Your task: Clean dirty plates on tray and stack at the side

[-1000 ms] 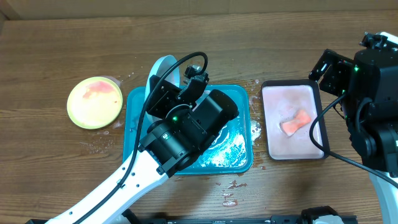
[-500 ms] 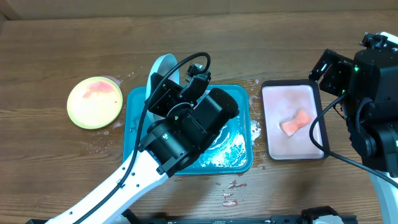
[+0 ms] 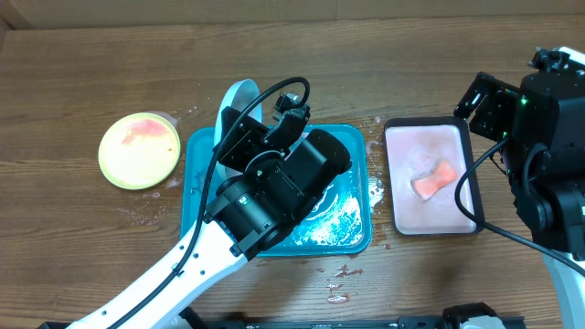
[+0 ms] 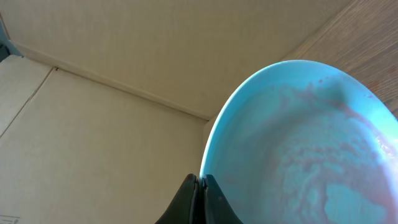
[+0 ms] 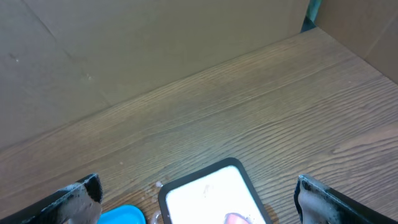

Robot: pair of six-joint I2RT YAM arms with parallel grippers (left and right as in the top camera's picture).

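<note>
A pale blue plate (image 3: pixel 238 102) with reddish smears stands tilted on its edge above the far left of the teal tray (image 3: pixel 356 233). In the left wrist view my left gripper (image 4: pixel 202 185) is shut on the rim of this plate (image 4: pixel 298 143). One yellow-green plate (image 3: pixel 140 151) with a red smear lies flat on the table, left of the tray. My right gripper (image 5: pixel 198 190) hangs open and holds nothing, above the far end of the pink tray. Its foam-wetted fingers (image 5: pixel 81 196) stand wide apart.
A black-rimmed pink tray (image 3: pixel 430 215) sits right of the teal tray, with a pink sponge (image 3: pixel 435 179) in it. White foam covers the teal tray's floor, and wet spots dot the wood around it. Cardboard walls close off the back.
</note>
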